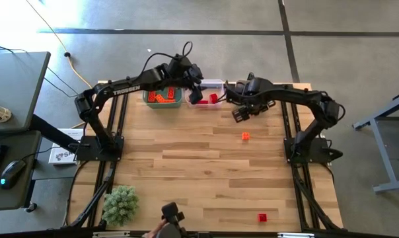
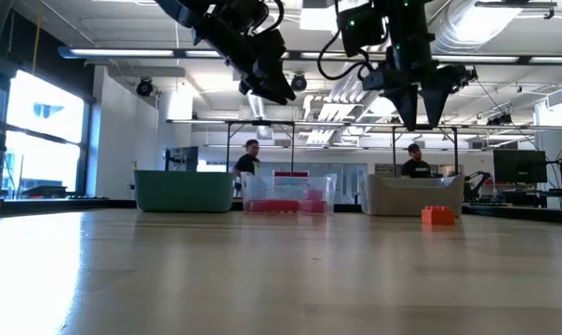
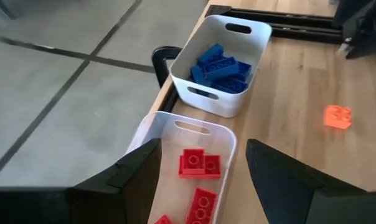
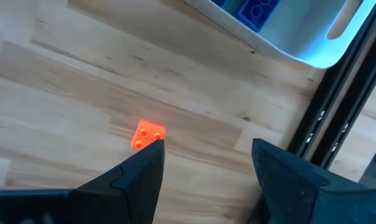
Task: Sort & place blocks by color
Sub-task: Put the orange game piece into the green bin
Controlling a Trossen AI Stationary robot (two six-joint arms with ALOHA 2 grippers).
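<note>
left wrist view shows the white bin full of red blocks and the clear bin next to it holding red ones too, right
Not quite. In the left wrist view the white bin holds blue blocks, not red. The clear bin beside it does hold red blocks.

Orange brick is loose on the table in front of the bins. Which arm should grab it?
Probably the right. The right gripper hangs open near the orange brick, which shows just ahead of its fingers in the right wrist view. The left gripper hovers open over the clear bin of red bricks, farther off.
</note>
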